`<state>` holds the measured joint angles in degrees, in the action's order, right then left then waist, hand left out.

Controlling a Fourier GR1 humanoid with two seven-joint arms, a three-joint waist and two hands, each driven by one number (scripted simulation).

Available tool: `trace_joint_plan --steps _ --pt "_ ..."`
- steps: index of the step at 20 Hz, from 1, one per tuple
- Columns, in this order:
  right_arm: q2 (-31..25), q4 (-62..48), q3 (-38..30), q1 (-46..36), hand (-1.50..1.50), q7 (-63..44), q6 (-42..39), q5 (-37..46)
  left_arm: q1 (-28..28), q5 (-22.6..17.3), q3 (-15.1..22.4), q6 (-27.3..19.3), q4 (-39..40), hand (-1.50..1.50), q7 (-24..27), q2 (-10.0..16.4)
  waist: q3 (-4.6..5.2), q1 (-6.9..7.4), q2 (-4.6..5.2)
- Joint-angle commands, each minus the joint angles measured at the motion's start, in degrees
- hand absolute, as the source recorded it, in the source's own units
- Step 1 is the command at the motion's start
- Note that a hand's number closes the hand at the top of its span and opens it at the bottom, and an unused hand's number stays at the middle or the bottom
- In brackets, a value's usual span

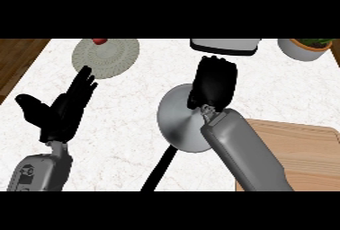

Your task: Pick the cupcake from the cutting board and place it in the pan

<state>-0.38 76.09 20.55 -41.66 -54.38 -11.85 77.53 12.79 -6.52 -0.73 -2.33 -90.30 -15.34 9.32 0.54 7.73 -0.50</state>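
Right hand (214,83) hangs over the pan (179,121); whether it is closed, I cannot tell. Left hand (63,110) rests open.

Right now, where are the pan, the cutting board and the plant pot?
pan (176,121), head view, bare left part of its base.
cutting board (302,152), head view, bare wooden top.
plant pot (302,50), head view, its white wall.
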Motion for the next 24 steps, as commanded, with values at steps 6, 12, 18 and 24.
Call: trace_joint_plan --steps 6,12,18,24 --pt "0.35 -4.43 4.88 -16.88 1.5 -23.94 -1.19 -1.29 2.88 0.59 1.98 0.67 1.83 0.0 0.45 -1.27 -0.09 2.69 1.03" --pt "0.33 -9.2 4.87 -21.77 1.5 -30.7 1.27 -1.34 3.42 1.22 1.12 -0.92 2.74 0.0 1.13 -1.74 -0.22 0.58 1.02" --pt "0.33 -9.33 3.88 -20.49 1.5 -30.8 4.89 -0.51 0.95 0.85 -0.72 -1.31 2.55 0.0 2.11 -0.93 -0.38 -2.52 0.5" --pt "0.33 -7.99 4.76 -13.8 1.5 -30.84 11.47 1.36 0.89 1.12 -1.67 -2.25 1.69 0.0 1.34 -0.44 -0.51 -4.39 0.42"
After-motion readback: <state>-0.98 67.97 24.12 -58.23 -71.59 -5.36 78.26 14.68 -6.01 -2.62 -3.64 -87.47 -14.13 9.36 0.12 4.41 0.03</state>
